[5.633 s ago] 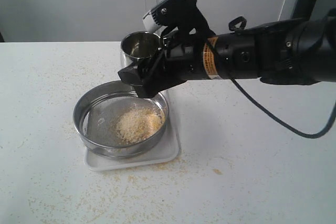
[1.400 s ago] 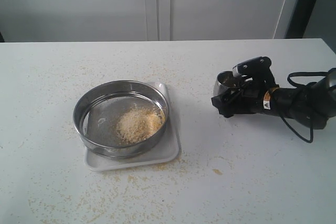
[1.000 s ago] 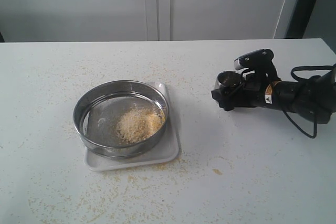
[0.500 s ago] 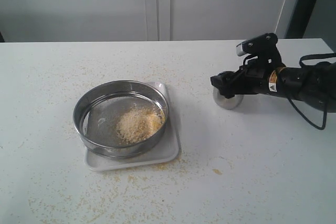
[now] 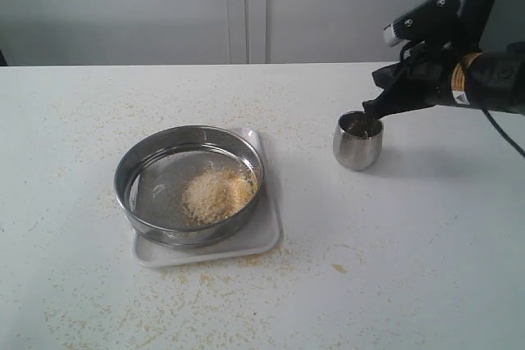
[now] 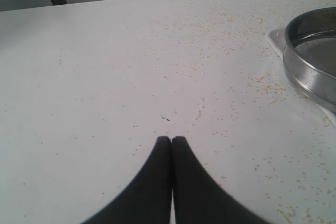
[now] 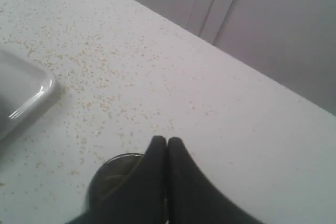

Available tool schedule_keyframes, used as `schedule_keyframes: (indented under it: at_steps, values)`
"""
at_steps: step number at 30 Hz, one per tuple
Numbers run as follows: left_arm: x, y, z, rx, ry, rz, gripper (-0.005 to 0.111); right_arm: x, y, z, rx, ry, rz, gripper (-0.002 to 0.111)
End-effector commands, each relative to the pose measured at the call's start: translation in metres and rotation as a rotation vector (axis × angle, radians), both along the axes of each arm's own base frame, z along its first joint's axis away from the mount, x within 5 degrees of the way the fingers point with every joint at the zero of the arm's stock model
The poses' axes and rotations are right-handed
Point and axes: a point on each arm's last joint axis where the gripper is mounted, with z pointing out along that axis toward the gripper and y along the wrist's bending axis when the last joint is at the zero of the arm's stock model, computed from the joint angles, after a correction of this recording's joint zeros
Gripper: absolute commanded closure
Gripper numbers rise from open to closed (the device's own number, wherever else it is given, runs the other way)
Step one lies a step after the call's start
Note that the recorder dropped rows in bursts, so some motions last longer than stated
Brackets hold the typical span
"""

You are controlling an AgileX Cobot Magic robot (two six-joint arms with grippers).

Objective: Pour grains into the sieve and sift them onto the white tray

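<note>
Steel sieve (image 5: 176,234) sits on the white tray (image 5: 267,239), grains (image 5: 215,194) heaped on its mesh. Right gripper (image 7: 166,141), fingers pressed together, hangs over the cup (image 5: 358,143), well apart to the sieve's right; left gripper (image 6: 171,140), likewise closed and empty, looks nearer the rim.

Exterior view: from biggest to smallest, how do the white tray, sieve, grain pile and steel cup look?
1. White tray and sieve, near alike; the tray is mostly hidden.
2. Grain pile.
3. Steel cup, slightly smaller.
</note>
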Motion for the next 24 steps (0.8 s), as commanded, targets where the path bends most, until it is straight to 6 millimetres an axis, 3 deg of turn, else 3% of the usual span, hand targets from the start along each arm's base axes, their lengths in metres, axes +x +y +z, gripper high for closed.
schedule_keyframes:
  at_steps: [1,7,15,18,24]
  values:
    - [0.0,0.0,-0.001,-0.008,-0.002,-0.003,0.107,-0.009,-0.012,0.026,-0.087,-0.044,-0.081,0.108]
    - [0.0,0.0,-0.001,-0.008,-0.002,-0.003,0.107,-0.022,-0.049,0.04,-0.358,0.018,-0.381,0.108]
    - [0.0,0.0,-0.001,-0.008,-0.002,-0.003,0.107,-0.044,-0.081,0.033,-0.679,0.252,-0.585,0.108]
    - [0.0,0.0,-0.001,-0.008,-0.002,-0.003,0.107,-0.051,-0.078,0.026,-0.637,0.372,-0.563,0.108]
    - [0.0,0.0,-0.001,-0.008,-0.002,-0.003,0.107,-0.06,-0.056,0.025,-0.276,0.489,-0.545,0.108]
